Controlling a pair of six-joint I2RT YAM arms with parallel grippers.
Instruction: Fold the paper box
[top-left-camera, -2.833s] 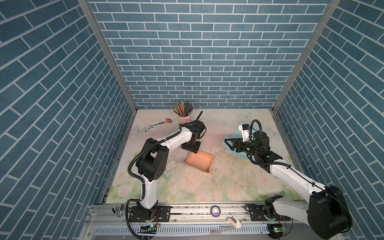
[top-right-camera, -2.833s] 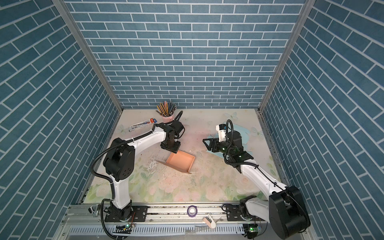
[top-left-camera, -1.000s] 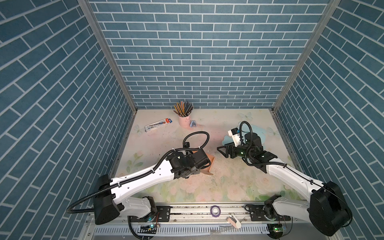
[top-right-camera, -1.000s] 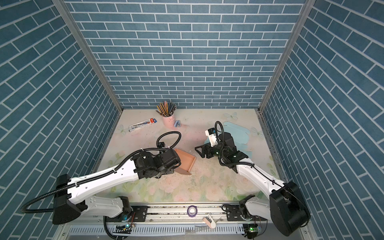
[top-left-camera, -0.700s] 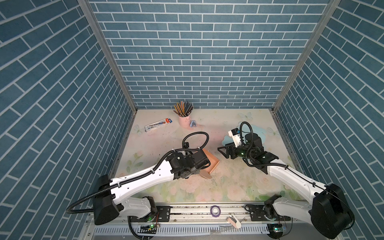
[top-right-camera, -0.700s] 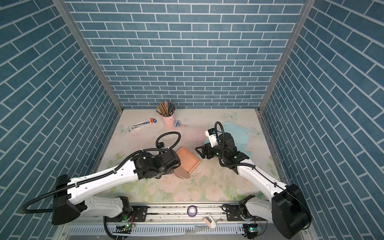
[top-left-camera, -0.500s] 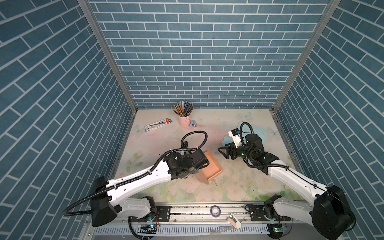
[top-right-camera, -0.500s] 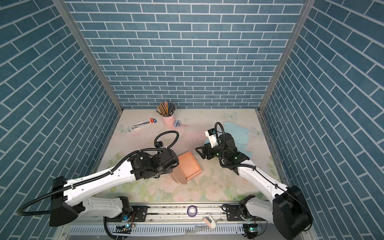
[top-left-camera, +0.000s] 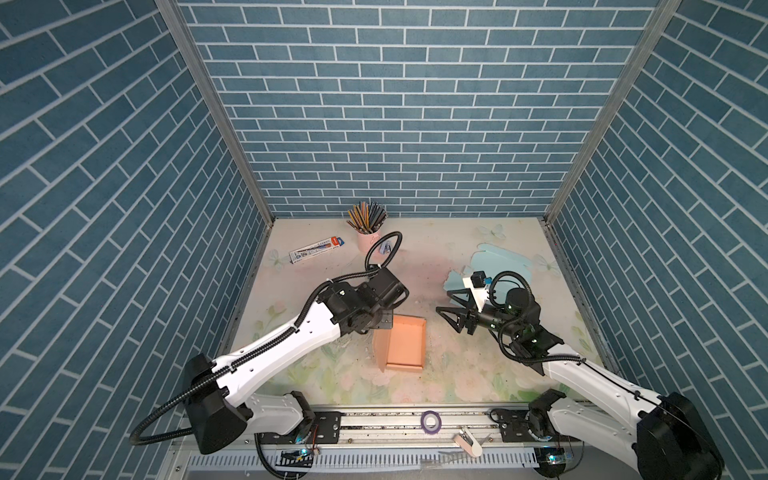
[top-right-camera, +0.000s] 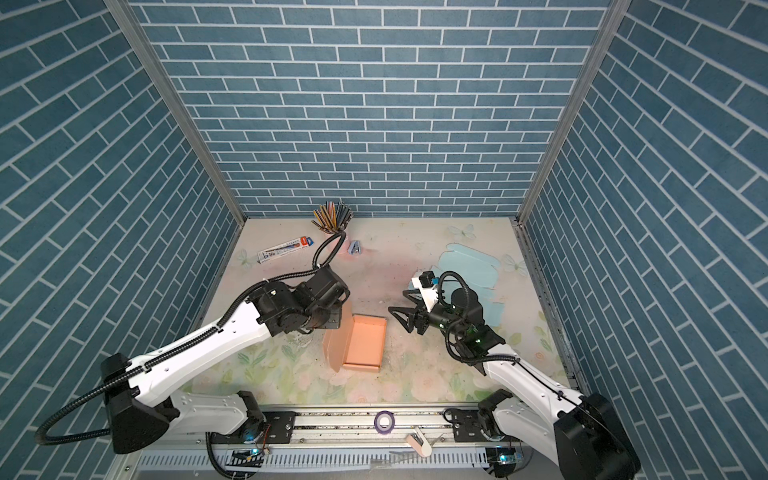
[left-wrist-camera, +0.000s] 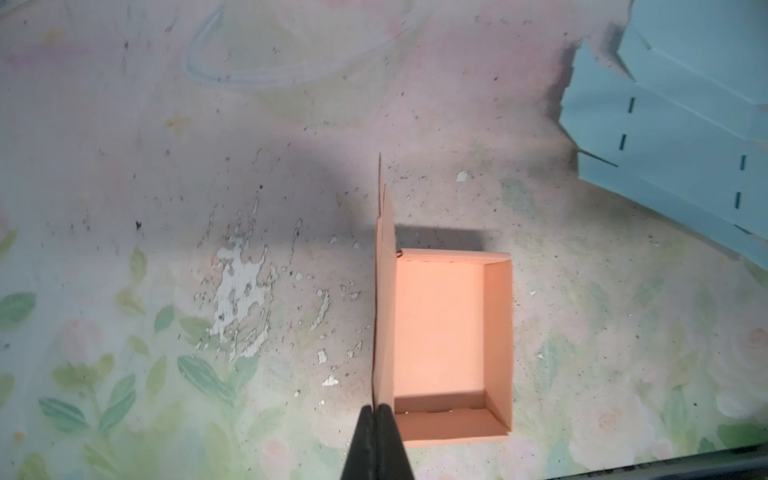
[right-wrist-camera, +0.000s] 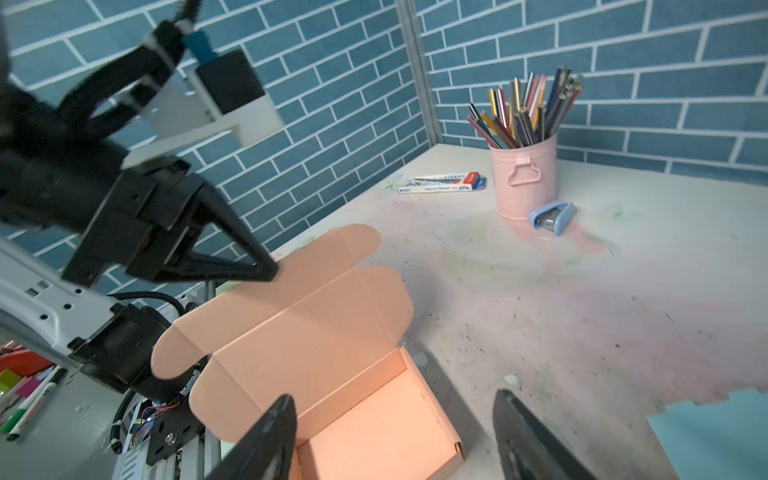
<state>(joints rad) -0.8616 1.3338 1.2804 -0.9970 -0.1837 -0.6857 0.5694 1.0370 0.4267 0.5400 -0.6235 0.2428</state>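
Observation:
The orange paper box (top-left-camera: 409, 343) (top-right-camera: 365, 343) sits open on the mat in both top views, its lid (top-left-camera: 379, 345) (top-right-camera: 333, 340) standing upright along its left side. My left gripper (top-left-camera: 384, 323) (top-right-camera: 332, 321) is shut on the lid's top edge. In the left wrist view the gripper (left-wrist-camera: 377, 415) pinches the lid (left-wrist-camera: 384, 299), seen edge-on beside the box (left-wrist-camera: 440, 332). My right gripper (top-left-camera: 445, 301) (top-right-camera: 398, 302) hangs open just right of the box, holding nothing. In the right wrist view its jaws (right-wrist-camera: 392, 399) stand wide over the box (right-wrist-camera: 374, 432), apart from it.
A flat light-blue cardboard sheet (top-left-camera: 498, 266) lies behind the right arm. At the back stand a pink cup of pencils (top-left-camera: 368, 239), a small blue object (top-left-camera: 386, 248) and a long white carton (top-left-camera: 318, 250). A purple tape roll (top-left-camera: 430, 420) sits on the front rail.
The left gripper has closed on the lid. The box has turned and slid forward, and its lid now stands upright. The right gripper has also moved forward.

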